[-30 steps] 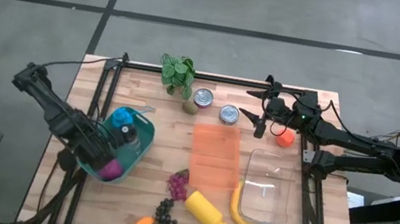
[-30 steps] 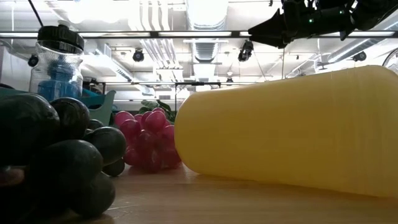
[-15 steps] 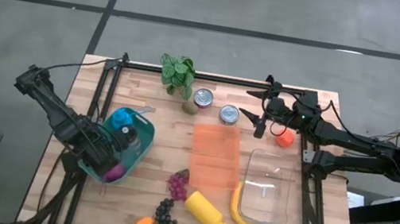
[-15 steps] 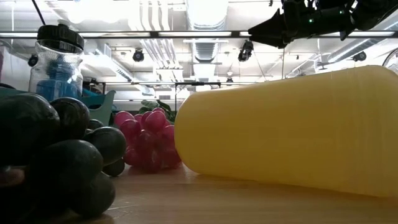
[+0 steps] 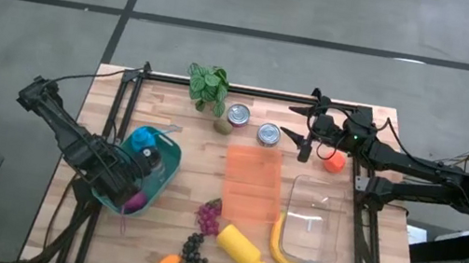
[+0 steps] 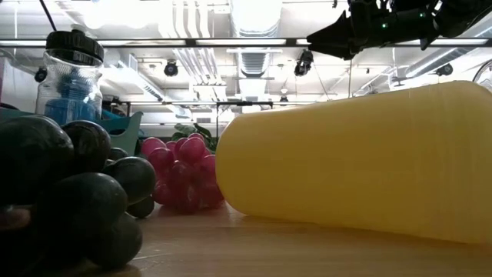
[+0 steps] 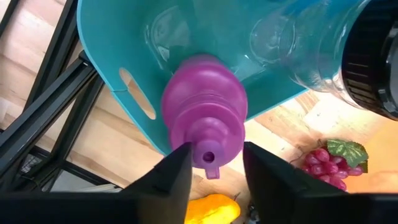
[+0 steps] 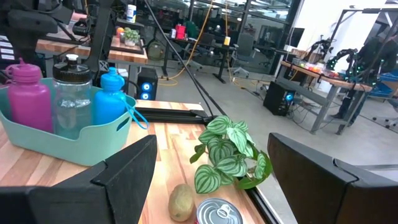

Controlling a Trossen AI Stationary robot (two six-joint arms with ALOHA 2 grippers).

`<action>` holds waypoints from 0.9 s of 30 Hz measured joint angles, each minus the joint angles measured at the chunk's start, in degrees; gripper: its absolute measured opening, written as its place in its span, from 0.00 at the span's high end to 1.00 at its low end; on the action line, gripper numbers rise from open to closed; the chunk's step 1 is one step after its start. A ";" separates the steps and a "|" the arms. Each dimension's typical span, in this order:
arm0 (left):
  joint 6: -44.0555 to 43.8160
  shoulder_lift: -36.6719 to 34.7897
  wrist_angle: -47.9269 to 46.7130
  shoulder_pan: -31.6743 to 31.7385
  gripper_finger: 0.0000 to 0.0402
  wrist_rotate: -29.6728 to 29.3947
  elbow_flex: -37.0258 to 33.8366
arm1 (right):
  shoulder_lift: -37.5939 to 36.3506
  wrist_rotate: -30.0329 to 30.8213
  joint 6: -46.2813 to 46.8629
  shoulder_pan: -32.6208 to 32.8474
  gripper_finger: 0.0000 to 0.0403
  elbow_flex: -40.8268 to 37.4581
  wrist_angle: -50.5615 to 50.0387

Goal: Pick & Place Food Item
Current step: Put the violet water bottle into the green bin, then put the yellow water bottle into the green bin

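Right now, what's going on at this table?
The left gripper is over the near corner of the teal bin, fingers either side of the purple bottle standing in it; no clear grip shows. The right gripper hangs open at the table's far edge, near the cans. Food items lie untouched on the table.

Both arms (image 5: 73, 139) matte black, jointed segments w/ thin black cables; right arm (image 5: 417, 170) shows a tiny light, prob. green LED.
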 joint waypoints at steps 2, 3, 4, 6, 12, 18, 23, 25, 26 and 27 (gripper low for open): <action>0.00 -0.01 0.00 0.00 0.59 0.00 0.00 | 0.00 0.00 0.00 0.00 0.24 -0.02 0.00; 0.00 -0.01 0.00 0.00 0.58 0.00 0.00 | -0.02 0.00 0.00 -0.02 0.24 -0.02 0.00; 0.00 -0.01 0.00 0.00 0.58 0.00 0.00 | -0.02 0.00 0.00 -0.02 0.24 0.00 0.00; 0.00 -0.01 0.00 0.00 0.57 0.00 0.00 | -0.02 0.00 0.00 -0.01 0.24 0.00 0.00; 0.00 -0.01 -0.04 0.00 0.57 0.00 0.55 | -0.02 0.00 0.00 -0.02 0.24 0.00 0.00; 1.86 -0.03 -0.03 -0.04 0.57 0.02 4.32 | -0.02 0.00 0.00 -0.01 0.24 -0.01 0.00; 3.54 0.04 -0.01 -0.04 0.57 0.00 7.27 | -0.02 0.00 0.00 0.00 0.24 0.00 0.00; 5.03 0.10 -0.01 -0.04 0.57 -0.41 8.13 | -0.02 0.00 0.00 -0.02 0.24 -0.02 0.00; 6.17 0.12 -0.03 -0.07 0.57 -1.13 8.56 | 0.00 0.00 0.00 -0.01 0.24 -0.02 0.00; 7.99 0.17 -0.03 -0.07 0.57 -2.27 9.15 | -0.01 0.00 0.00 -0.02 0.24 -0.02 0.00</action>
